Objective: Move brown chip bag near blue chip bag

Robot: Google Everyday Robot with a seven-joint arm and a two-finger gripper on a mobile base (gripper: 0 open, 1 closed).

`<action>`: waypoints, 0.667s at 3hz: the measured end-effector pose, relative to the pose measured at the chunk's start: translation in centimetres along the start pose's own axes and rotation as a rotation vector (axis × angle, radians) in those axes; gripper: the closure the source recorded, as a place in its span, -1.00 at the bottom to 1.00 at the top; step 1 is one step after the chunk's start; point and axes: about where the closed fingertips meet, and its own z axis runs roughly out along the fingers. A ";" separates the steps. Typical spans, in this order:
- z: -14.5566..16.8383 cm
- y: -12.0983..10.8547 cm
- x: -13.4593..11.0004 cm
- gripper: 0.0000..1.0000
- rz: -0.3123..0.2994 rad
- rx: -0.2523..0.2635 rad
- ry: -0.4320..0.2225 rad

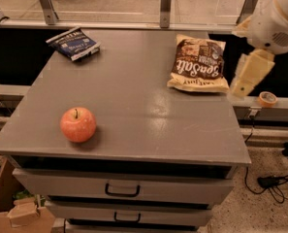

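Note:
The brown chip bag (pixel 199 63), dark brown and cream with white script, lies flat at the far right of the grey cabinet top (pixel 134 106). The blue chip bag (pixel 74 43), small and navy, lies at the far left corner, well apart from it. My gripper (pixel 246 79) is a cream-coloured piece hanging below the white arm (pixel 277 21). It is just off the table's right edge, close beside the brown bag's right side, and holds nothing I can see.
A red apple (pixel 78 124) sits at the front left of the top. Drawers with dark handles (pixel 121 191) are below. A tape roll (pixel 267 99) lies on the ledge at right. A metal rail with posts (pixel 166 6) runs behind the table.

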 end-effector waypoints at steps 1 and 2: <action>3.8 -5.4 -2.2 -1.00 0.034 0.026 -0.128; 7.4 -9.6 -4.4 -1.00 0.103 0.053 -0.246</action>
